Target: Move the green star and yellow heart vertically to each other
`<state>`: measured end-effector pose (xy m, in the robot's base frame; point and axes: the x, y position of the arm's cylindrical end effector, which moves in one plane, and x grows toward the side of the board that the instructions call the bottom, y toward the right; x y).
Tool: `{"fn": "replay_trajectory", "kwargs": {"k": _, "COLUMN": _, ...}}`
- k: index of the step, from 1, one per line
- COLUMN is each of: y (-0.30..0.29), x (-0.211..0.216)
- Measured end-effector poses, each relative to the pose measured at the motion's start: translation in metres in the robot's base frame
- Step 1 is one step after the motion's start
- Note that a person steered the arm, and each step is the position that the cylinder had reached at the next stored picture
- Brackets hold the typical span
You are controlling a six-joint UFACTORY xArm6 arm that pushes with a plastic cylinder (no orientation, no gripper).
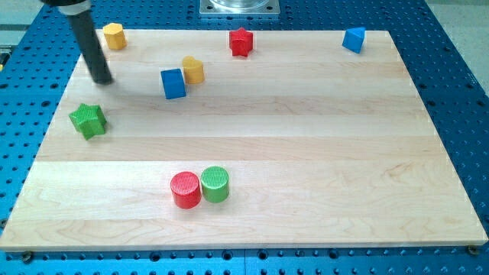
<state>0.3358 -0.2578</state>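
Note:
The green star (89, 120) lies near the board's left edge. The yellow heart (192, 69) sits toward the view's top, touching the upper right of a blue cube (173, 83). My tip (102, 79) rests on the board above the green star, a short gap apart from it, and well left of the blue cube and yellow heart.
A yellow hexagon (114, 36) is at the top left, a red star (241, 41) at top centre, a blue triangle (354, 39) at top right. A red cylinder (185, 189) and green cylinder (215, 184) touch near the bottom. The wooden board (321, 153) lies on a blue perforated table.

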Motion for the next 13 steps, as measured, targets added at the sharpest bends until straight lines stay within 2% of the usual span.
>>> {"fn": "replay_trajectory", "kwargs": {"k": 1, "y": -0.031, "x": 0.048}}
{"fn": "replay_trajectory", "kwargs": {"k": 2, "y": -0.018, "x": 0.071}}
{"fn": "replay_trajectory", "kwargs": {"k": 3, "y": 0.061, "x": 0.070}}
{"fn": "replay_trajectory", "kwargs": {"k": 5, "y": 0.155, "x": 0.066}}
{"fn": "replay_trajectory", "kwargs": {"k": 6, "y": 0.247, "x": 0.029}}
{"fn": "replay_trajectory", "kwargs": {"k": 7, "y": 0.229, "x": -0.044}}
{"fn": "replay_trajectory", "kwargs": {"k": 8, "y": 0.162, "x": -0.056}}
{"fn": "replay_trajectory", "kwargs": {"k": 9, "y": 0.188, "x": -0.010}}
{"fn": "replay_trajectory", "kwargs": {"k": 10, "y": 0.234, "x": 0.063}}
{"fn": "replay_trajectory", "kwargs": {"k": 11, "y": 0.195, "x": 0.129}}
{"fn": "replay_trajectory", "kwargs": {"k": 12, "y": 0.236, "x": 0.109}}
{"fn": "replay_trajectory", "kwargs": {"k": 13, "y": 0.268, "x": 0.019}}
